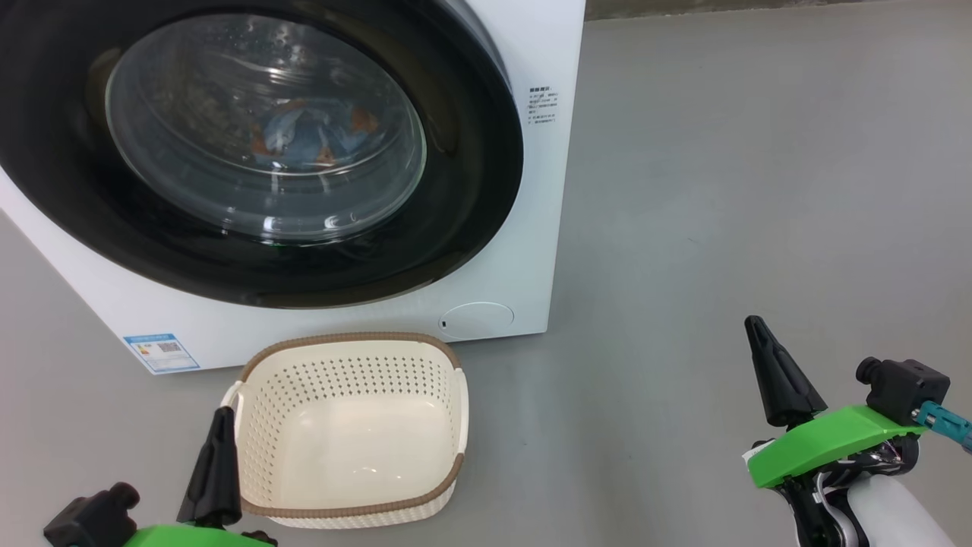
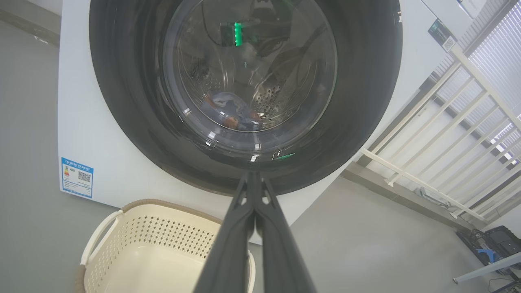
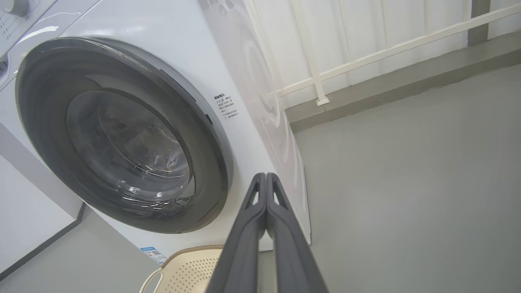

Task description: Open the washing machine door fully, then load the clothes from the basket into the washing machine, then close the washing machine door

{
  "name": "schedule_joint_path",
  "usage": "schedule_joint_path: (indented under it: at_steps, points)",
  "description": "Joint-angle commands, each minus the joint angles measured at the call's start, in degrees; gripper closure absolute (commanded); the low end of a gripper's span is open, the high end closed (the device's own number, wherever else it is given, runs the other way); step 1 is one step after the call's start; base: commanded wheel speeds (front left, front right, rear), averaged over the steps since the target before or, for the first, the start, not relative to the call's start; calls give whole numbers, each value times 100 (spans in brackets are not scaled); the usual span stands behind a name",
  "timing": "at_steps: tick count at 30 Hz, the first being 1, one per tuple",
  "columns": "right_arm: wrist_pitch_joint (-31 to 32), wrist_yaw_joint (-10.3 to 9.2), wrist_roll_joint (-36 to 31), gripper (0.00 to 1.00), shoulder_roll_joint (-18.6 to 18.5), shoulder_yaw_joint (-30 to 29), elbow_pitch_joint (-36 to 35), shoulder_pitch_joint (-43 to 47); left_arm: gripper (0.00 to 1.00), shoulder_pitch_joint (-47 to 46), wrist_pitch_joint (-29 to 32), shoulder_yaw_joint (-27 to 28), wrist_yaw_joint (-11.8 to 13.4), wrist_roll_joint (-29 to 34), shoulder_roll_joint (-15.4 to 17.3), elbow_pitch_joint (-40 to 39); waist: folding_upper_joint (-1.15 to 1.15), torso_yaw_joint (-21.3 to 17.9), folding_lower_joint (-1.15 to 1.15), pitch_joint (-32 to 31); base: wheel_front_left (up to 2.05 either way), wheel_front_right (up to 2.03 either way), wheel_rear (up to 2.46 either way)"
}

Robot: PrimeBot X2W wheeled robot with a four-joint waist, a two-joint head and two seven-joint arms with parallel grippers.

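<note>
Glossy black-rimmed washing machine door (image 1: pixel 471 190) closed; blue clothes (image 1: pixel 304 140) behind bulging glass. Perforated cream basket (image 1: pixel 349 336) empty, just beside left gripper (image 1: pixel 224 415); right gripper (image 1: pixel 754 325) well apart. Both jaws pressed together, empty.

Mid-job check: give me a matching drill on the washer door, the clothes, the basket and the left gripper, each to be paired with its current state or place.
Column one:
1. washing machine door
2. clothes
3. basket
4. left gripper

Column two:
A. empty, standing on the floor
B. fingers pressed together, holding nothing
C. closed against the front of the washing machine
D. inside the machine, seen through the door glass

Pairs: 1-C, 2-D, 3-A, 4-B
</note>
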Motion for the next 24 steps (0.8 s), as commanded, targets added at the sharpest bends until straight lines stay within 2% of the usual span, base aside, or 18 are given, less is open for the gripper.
schedule_joint_path:
  at_steps: [1, 24]
  points:
    - [21, -3, 155, 100, -40, -77, -160, -106, 100, -160, 24, 92, -4, -129, 28, -117, 0, 5, -1, -3, 0, 0, 0]
    - [396, -5, 1414, 100, 111, -407, -236, 28, 100, -192, 428, 353, -20, -1266, -90, -93, 0, 122, -1, -58, 0, 0, 0]
